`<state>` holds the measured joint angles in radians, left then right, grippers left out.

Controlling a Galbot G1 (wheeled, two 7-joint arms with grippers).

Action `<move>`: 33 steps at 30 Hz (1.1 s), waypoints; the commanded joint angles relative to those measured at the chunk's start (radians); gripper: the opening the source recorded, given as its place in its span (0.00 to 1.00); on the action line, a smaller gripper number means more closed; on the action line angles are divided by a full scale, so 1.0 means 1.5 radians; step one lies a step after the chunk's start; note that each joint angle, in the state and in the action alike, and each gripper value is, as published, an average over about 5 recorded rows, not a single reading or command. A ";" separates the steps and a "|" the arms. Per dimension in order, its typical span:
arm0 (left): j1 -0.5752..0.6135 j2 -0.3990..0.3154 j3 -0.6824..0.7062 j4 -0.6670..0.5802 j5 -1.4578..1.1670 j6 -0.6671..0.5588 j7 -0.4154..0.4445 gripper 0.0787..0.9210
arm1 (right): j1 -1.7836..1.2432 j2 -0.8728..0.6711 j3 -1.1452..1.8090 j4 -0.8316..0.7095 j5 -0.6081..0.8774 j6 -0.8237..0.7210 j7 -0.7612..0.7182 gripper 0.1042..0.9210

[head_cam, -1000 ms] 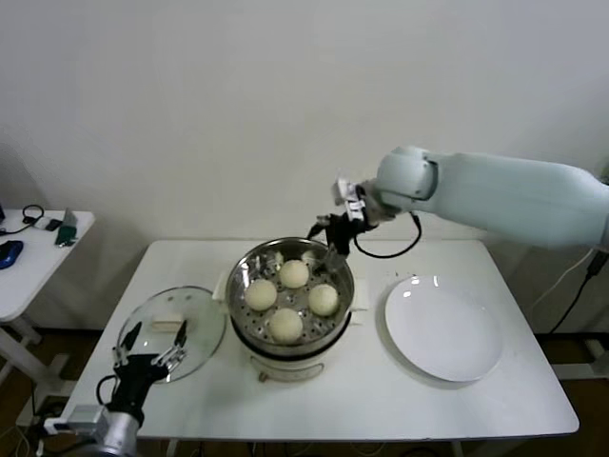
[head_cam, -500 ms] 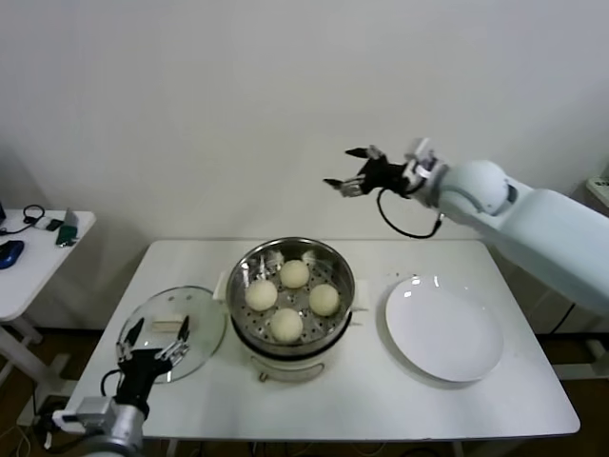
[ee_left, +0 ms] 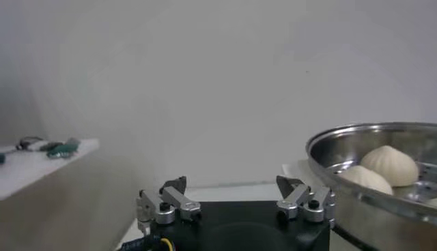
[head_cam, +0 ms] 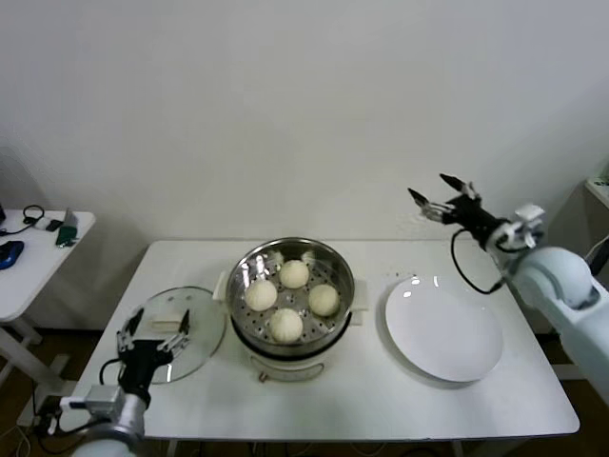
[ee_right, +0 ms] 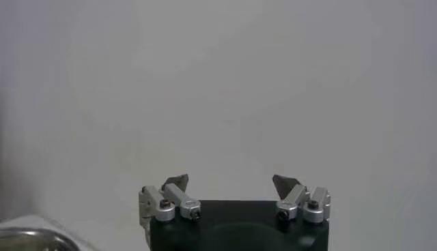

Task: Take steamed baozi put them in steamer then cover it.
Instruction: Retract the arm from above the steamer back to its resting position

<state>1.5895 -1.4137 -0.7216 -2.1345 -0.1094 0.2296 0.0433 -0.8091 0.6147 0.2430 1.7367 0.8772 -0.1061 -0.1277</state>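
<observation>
All four buns (head_cam: 286,297) sit in the steamer (head_cam: 289,286) at the table's centre, so only covering remains. The lid (head_cam: 173,328) lies at the steamer's nine o'clock, the left gripper (head_cam: 152,335) over it with fingers apart. The right gripper (head_cam: 440,195), raised at two o'clock, is spread and empty.

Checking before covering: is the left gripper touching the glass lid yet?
No. In the head view the open left gripper overlaps the lid, but is well above it.
</observation>
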 commanded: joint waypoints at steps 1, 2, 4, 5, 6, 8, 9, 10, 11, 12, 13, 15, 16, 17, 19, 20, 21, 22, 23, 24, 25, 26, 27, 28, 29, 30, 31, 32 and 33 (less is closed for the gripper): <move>-0.004 0.011 -0.001 0.015 0.104 -0.022 -0.005 0.88 | -0.479 0.145 0.368 0.059 -0.090 0.128 -0.046 0.88; -0.002 0.012 -0.002 0.016 0.113 -0.026 -0.006 0.88 | -0.492 0.163 0.369 0.059 -0.104 0.143 -0.050 0.88; 0.006 0.016 -0.005 0.021 0.145 -0.040 -0.011 0.88 | -0.517 0.201 0.366 0.059 -0.137 0.174 -0.053 0.88; 0.011 0.019 -0.007 0.024 0.163 -0.048 -0.015 0.88 | -0.527 0.219 0.362 0.060 -0.151 0.187 -0.053 0.88; 0.018 0.025 -0.008 0.028 0.186 -0.059 -0.023 0.88 | -0.538 0.239 0.356 0.061 -0.168 0.202 -0.051 0.88; 0.031 0.042 -0.012 0.041 0.247 -0.087 -0.046 0.88 | -0.557 0.277 0.339 0.064 -0.199 0.230 -0.043 0.88; 0.037 0.052 -0.014 0.049 0.283 -0.103 -0.062 0.88 | -0.567 0.295 0.329 0.064 -0.215 0.243 -0.037 0.88; 0.043 0.063 -0.016 0.057 0.319 -0.119 -0.079 0.88 | -0.575 0.311 0.319 0.064 -0.230 0.253 -0.030 0.88; 0.047 0.074 -0.016 0.069 0.362 -0.132 -0.101 0.88 | -0.583 0.326 0.309 0.064 -0.240 0.259 -0.021 0.88; 0.049 0.085 -0.016 0.082 0.403 -0.142 -0.128 0.88 | -0.589 0.340 0.300 0.063 -0.246 0.262 -0.012 0.88; 0.050 0.094 -0.016 0.094 0.438 -0.149 -0.156 0.88 | -0.595 0.352 0.294 0.061 -0.249 0.263 -0.003 0.88; 0.045 0.107 -0.016 0.128 0.533 -0.155 -0.215 0.88 | -0.605 0.377 0.283 0.057 -0.255 0.266 0.014 0.88; 0.041 0.109 -0.016 0.146 0.581 -0.158 -0.241 0.88 | -0.608 0.386 0.279 0.054 -0.258 0.268 0.020 0.88; 0.035 0.108 -0.017 0.166 0.635 -0.162 -0.265 0.88 | -0.611 0.394 0.276 0.053 -0.260 0.270 0.025 0.88; 0.023 0.103 -0.019 0.213 0.748 -0.172 -0.305 0.88 | -0.615 0.407 0.269 0.051 -0.263 0.274 0.034 0.88; 0.016 0.099 -0.019 0.235 0.792 -0.178 -0.321 0.88 | -0.617 0.412 0.265 0.052 -0.264 0.275 0.038 0.88; 0.010 0.096 -0.018 0.257 0.825 -0.183 -0.332 0.88 | -0.619 0.417 0.262 0.054 -0.264 0.275 0.041 0.88; 0.003 0.093 -0.016 0.278 0.847 -0.188 -0.339 0.88 | -0.620 0.421 0.259 0.056 -0.265 0.275 0.044 0.88; -0.004 0.090 -0.014 0.299 0.860 -0.192 -0.346 0.88 | -0.622 0.425 0.257 0.060 -0.266 0.274 0.047 0.88; -0.013 0.086 -0.012 0.320 0.869 -0.199 -0.351 0.88 | -0.624 0.428 0.254 0.064 -0.267 0.273 0.050 0.88; -0.021 0.084 -0.010 0.341 0.880 -0.206 -0.357 0.88 | -0.626 0.431 0.252 0.067 -0.267 0.272 0.052 0.88; -0.029 0.082 -0.009 0.361 0.890 -0.215 -0.363 0.88 | -0.628 0.434 0.250 0.071 -0.268 0.271 0.053 0.88; -0.036 0.081 -0.009 0.379 0.901 -0.223 -0.366 0.88 | -0.630 0.437 0.248 0.074 -0.270 0.270 0.054 0.88; -0.041 0.081 -0.008 0.396 0.910 -0.232 -0.368 0.88 | -0.632 0.440 0.246 0.077 -0.273 0.270 0.055 0.88; -0.045 0.081 -0.007 0.408 0.917 -0.237 -0.368 0.88 | -0.633 0.443 0.245 0.078 -0.276 0.270 0.055 0.88; -0.048 0.082 -0.005 0.417 0.920 -0.241 -0.366 0.88 | -0.634 0.446 0.244 0.080 -0.280 0.271 0.055 0.88; -0.050 0.084 -0.003 0.424 0.922 -0.242 -0.363 0.88 | -0.635 0.449 0.242 0.080 -0.284 0.272 0.055 0.88; -0.052 0.085 -0.001 0.429 0.921 -0.243 -0.359 0.88 | -0.635 0.452 0.241 0.080 -0.287 0.272 0.055 0.88; -0.053 0.085 0.001 0.431 0.921 -0.243 -0.356 0.88 | -0.636 0.454 0.239 0.079 -0.291 0.273 0.055 0.88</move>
<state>1.5619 -1.2952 -0.7327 -1.7118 0.9923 -0.0549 -0.3882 -1.7226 1.2141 0.6087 1.8386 0.4946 0.2761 -0.0669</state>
